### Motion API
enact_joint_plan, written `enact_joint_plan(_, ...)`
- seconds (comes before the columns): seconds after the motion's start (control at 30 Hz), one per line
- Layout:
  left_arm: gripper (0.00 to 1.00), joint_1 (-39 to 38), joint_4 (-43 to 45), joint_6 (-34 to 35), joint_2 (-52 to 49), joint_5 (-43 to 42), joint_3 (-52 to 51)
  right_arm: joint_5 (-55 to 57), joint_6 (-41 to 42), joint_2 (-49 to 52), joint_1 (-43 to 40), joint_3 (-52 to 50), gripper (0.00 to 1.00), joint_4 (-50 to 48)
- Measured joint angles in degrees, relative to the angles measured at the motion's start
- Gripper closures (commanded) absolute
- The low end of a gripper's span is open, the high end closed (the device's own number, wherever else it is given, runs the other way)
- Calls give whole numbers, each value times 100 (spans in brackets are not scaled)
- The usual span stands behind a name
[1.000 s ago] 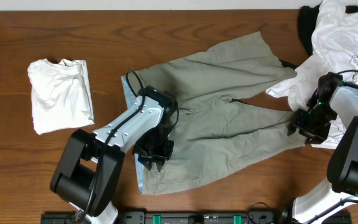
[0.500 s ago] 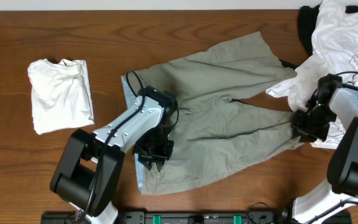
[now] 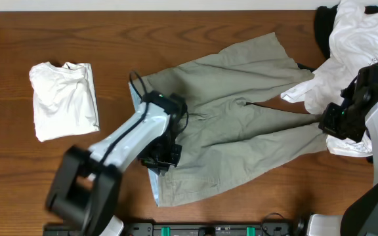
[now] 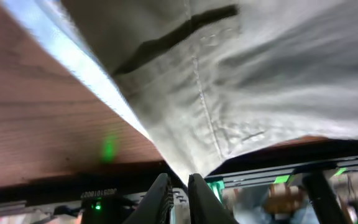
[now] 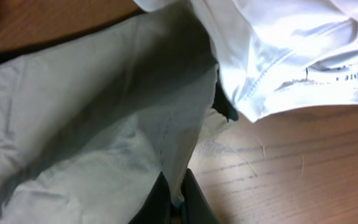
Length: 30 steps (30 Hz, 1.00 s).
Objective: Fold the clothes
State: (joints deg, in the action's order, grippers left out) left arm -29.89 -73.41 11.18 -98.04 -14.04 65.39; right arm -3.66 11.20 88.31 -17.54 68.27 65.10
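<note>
At the near edge of the khaki-grey trousers (image 3: 235,118), the left hand (image 3: 161,160) is above the waistband corner. Its wrist view shows the two fingers (image 4: 194,186) drawn almost together, with the corner of the cloth beyond their tips. That end of the trousers lies flat on the brown bench (image 3: 18,177). At the hem of the nearer trouser leg, the right hand (image 3: 327,124) is closed tight on the fabric, and its own view shows the cloth edge running down into the narrow slot between the fingers (image 5: 157,199). The trousers lie spread flat across the middle of the bench, waist to the left and both legs reaching right. Left of the trousers and well apart from them sits a folded white shirt (image 3: 64,98). Beyond the leg ends lies a heap of white shirts (image 3: 359,46), its lower edge touching the far leg, with a black piece (image 3: 321,26) at its back.
</note>
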Motion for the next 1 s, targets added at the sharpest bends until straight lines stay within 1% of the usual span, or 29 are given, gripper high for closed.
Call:
enact_joint_plan(0.1, 83, 0, -7, 332, 752, 111, 31, 0, -63, 2, 0, 0, 99, 39)
enact_joint_plan(0.2, 68, 0, -7, 822, 1497, 229, 76, 0, -125, 2, 0, 0, 99, 42)
enact_joint_plan(0.27, 63, 0, -2, 1058, 1878, 269, 92, 0, -142, 2, 0, 0, 99, 42)
enact_joint_plan(0.33, 61, 0, -7, 1241, 2118, 313, 90, 0, -144, 2, 0, 0, 99, 44)
enact_joint_plan(0.4, 54, 0, 11, 1353, 2199, 411, 61, 0, -149, 2, 0, 0, 99, 42)
enact_joint_plan(0.47, 53, 0, 103, 1414, 2194, 492, -70, 0, -157, 2, 0, 0, 99, 42)
enact_joint_plan(0.7, 53, 0, 793, 1432, 1998, 514, -1261, 0, -168, 2, 0, 0, 99, 42)
enact_joint_plan(0.87, 53, 0, 813, 1432, 1980, 205, -1725, 0, -170, 2, 0, 0, 98, 42)
enact_joint_plan(1.0, 53, -20, 1062, 1331, 1980, -225, -1902, 0, -170, 2, 0, 0, 98, 44)
